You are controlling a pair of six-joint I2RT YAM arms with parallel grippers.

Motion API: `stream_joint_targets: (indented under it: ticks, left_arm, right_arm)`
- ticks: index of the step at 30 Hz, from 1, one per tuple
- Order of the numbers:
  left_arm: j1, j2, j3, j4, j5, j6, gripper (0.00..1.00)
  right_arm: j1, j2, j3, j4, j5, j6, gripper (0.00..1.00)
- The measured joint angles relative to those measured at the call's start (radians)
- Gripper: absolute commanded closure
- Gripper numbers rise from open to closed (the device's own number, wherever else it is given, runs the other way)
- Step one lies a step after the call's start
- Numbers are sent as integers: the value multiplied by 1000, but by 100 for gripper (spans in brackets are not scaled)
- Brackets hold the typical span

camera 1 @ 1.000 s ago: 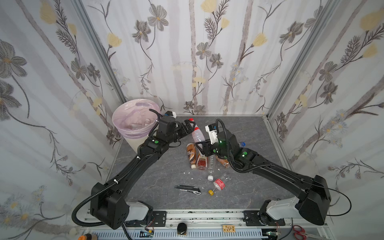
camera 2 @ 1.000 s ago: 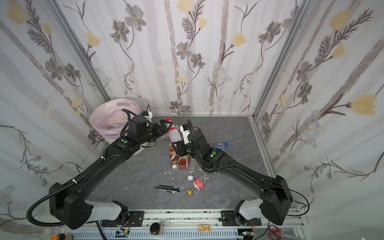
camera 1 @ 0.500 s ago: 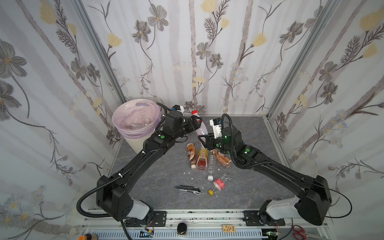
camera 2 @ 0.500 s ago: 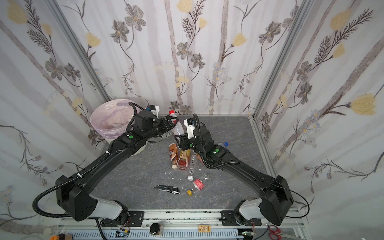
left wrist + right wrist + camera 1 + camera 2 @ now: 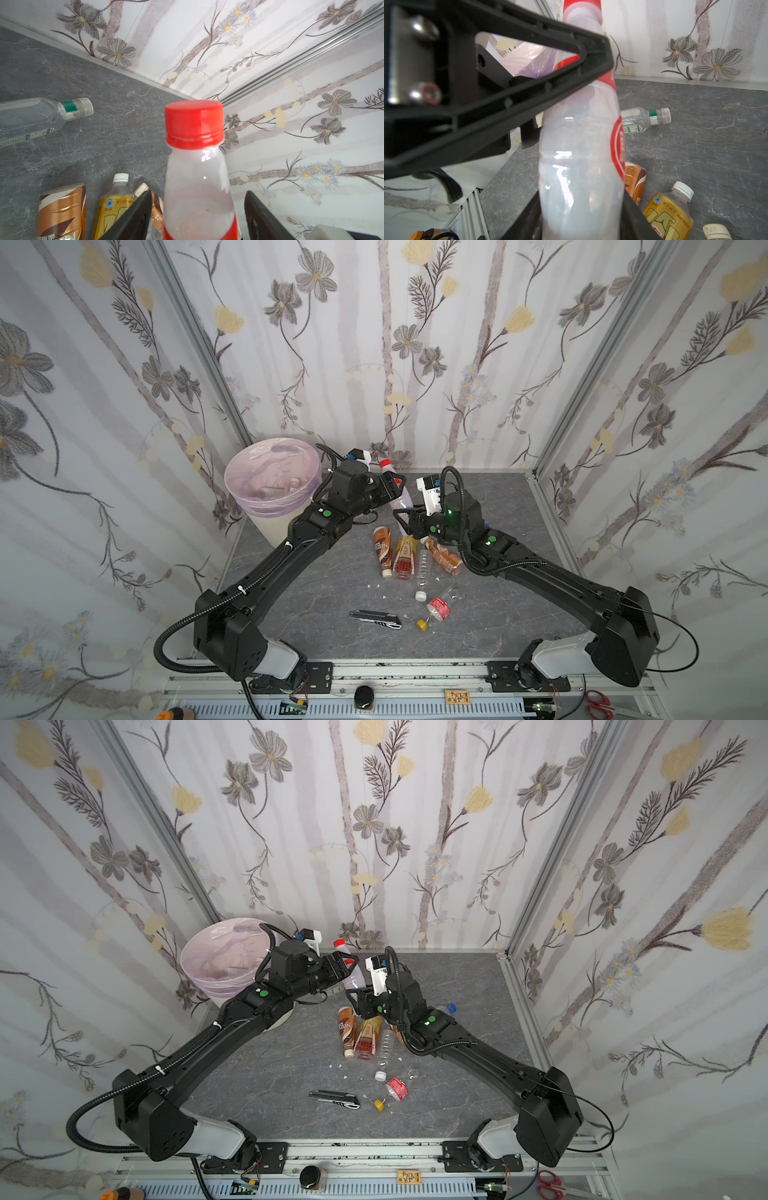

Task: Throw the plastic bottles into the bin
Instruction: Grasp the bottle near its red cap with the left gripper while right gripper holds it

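My right gripper (image 5: 581, 207) is closed on the lower body of the red-capped bottle (image 5: 197, 176) and holds it cap upward above the table (image 5: 316, 593), near the bin (image 5: 270, 526) that stands in the rear left corner. My left gripper (image 5: 198, 194) is partly open around the upper part of the same bottle, one finger on each side with a narrow gap, so it grips nothing. Several other bottles (image 5: 405, 556) lie together on the table below my right gripper.
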Motion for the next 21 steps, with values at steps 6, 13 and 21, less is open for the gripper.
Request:
stream_joint_targets:
  ticks: [6, 13, 21]
  left_arm:
    - [-4, -6, 0, 0, 0, 0, 37]
    - [-10, -16, -3, 0, -1, 11, 35]
    - [-11, -19, -6, 0, 0, 10, 45]
  right_arm:
    - [0, 11, 2, 16, -19, 0, 50]
    - [-1, 18, 5, 21, -41, 0, 50]
    - [-1, 18, 8, 23, -45, 0, 49]
